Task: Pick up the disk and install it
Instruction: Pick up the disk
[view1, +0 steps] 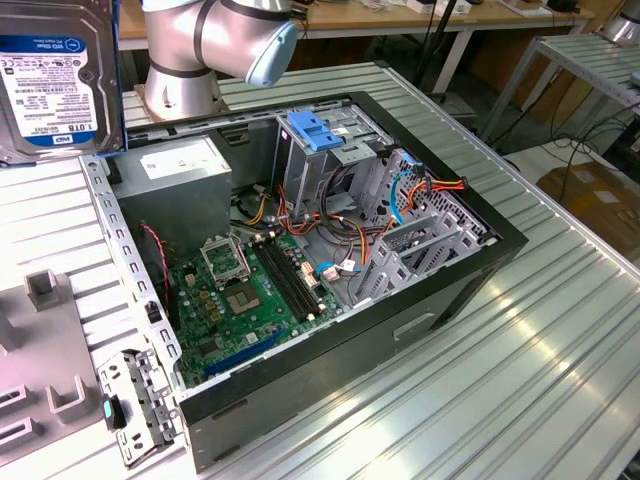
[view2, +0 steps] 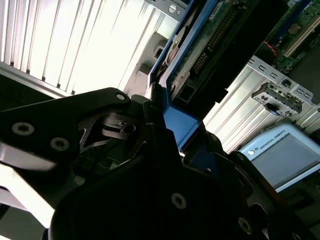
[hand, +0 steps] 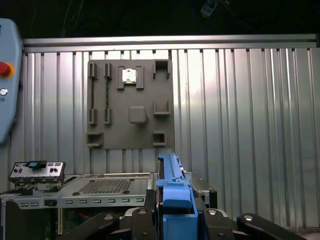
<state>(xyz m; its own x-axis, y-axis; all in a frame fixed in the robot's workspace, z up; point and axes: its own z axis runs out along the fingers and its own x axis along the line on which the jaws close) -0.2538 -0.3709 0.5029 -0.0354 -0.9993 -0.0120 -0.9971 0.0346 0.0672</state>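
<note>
Above ribbed table (hand: 250, 125), disk (hand: 170, 175) in pincer (hand: 175, 217)

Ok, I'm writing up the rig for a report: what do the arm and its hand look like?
The arm is silver-grey with rounded tubular joints and a pale blue end cap. The hand is black and angular, with linkage plates and small screw heads.

the disk (view1: 57, 80): grey metal, glossy paper label (view1: 40, 55); the table (view1: 520, 360): ribbed, shiny metal.
</note>
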